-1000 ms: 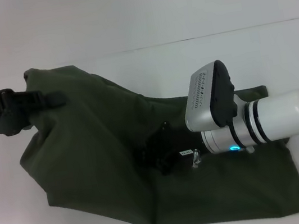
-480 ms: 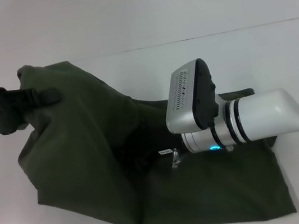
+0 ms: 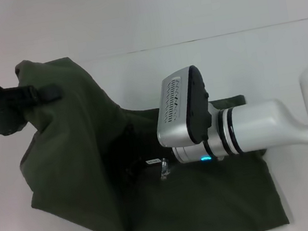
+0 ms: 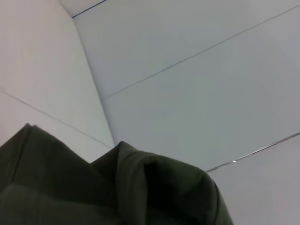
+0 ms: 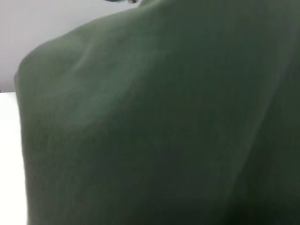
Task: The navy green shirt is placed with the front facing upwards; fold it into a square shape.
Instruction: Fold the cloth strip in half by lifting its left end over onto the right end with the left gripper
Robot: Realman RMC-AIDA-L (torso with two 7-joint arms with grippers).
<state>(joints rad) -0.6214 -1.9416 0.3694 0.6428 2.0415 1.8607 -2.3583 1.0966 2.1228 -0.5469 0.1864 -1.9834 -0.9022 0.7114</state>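
The navy green shirt [image 3: 214, 199] lies plain side up on the white table [image 3: 239, 61], with no lettering showing. Its left part is lifted into a tent-like fold. My left gripper [image 3: 51, 94] is at the upper left, shut on a raised corner of the shirt. My right gripper [image 3: 133, 164] reaches in from the right to the middle of the shirt, dark and partly hidden under the lifted fold, shut on the fabric. Green cloth fills the lower part of the left wrist view [image 4: 140, 192] and most of the right wrist view [image 5: 164, 117].
The white right forearm with its wrist camera housing [image 3: 182, 108] hangs over the flat right half of the shirt. A thin seam line [image 3: 246, 31] crosses the table behind the shirt. Bare table surrounds the shirt.
The right arm has moved to the left. The right part of the shirt has slid left across the table, its right edge included.
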